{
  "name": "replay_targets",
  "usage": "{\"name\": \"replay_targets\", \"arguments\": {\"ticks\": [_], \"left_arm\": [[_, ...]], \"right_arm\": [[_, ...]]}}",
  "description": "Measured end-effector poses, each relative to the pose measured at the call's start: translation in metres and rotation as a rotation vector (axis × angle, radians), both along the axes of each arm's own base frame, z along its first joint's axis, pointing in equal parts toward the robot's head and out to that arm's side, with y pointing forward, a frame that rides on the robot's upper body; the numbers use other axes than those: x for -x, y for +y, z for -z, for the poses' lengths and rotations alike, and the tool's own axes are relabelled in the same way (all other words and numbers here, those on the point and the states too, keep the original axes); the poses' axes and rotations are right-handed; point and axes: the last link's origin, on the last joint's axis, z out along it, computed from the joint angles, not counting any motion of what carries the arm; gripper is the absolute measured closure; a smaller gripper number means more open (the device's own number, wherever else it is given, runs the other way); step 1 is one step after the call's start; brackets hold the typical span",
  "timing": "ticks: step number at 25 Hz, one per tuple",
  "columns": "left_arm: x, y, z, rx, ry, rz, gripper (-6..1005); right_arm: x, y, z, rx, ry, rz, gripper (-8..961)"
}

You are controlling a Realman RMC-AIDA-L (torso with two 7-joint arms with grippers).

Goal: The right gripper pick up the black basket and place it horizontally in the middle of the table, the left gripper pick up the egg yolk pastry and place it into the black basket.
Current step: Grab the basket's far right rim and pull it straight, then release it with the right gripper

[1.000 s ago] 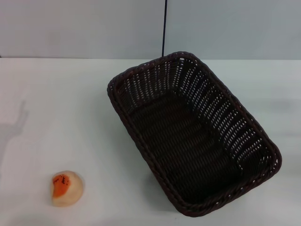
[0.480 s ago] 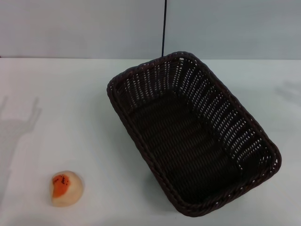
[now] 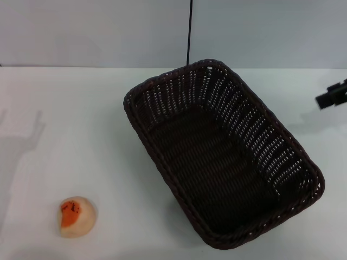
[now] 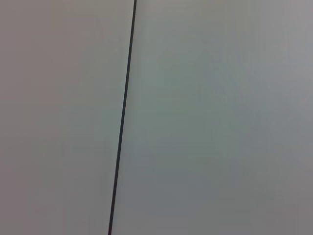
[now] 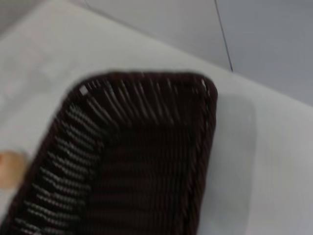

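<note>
The black basket point(image 3: 211, 162) stands empty on the white table point(image 3: 81, 135), right of the middle, set at a slant with one corner toward the back wall. It also shows in the right wrist view point(image 5: 142, 161). The egg yolk pastry point(image 3: 77, 216) lies on the table at the front left, well apart from the basket; a bit of it shows in the right wrist view point(image 5: 10, 169). A black piece of my right gripper point(image 3: 332, 96) shows at the right edge, above the table and to the right of the basket. My left gripper is out of view; only its shadow falls on the table's left side.
A grey wall with a thin black vertical seam point(image 3: 189, 32) stands behind the table; the left wrist view shows only this wall and seam point(image 4: 122, 117). Bare tabletop lies between the pastry and the basket.
My right gripper has come into view at the right edge, where only its shadow showed before. The left arm's shadow has shifted on the table. Basket and pastry have not moved.
</note>
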Motion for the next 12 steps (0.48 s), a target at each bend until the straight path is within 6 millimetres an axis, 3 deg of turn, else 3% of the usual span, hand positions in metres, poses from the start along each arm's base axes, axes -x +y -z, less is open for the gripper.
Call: {"name": "replay_targets", "arguments": {"ticks": [3, 7, 12], "left_arm": [[0.002, -0.003, 0.002, 0.008, 0.000, -0.011, 203], [0.003, -0.005, 0.002, 0.010, -0.001, -0.015, 204], [0.003, -0.006, 0.002, 0.012, -0.001, -0.015, 206]], "right_arm": [[0.000, 0.006, 0.023, 0.029, -0.096, -0.007, 425], [0.002, 0.007, 0.036, 0.053, -0.117, -0.020, 296], [0.005, 0.006, 0.044, 0.072, -0.118, -0.030, 222]]}}
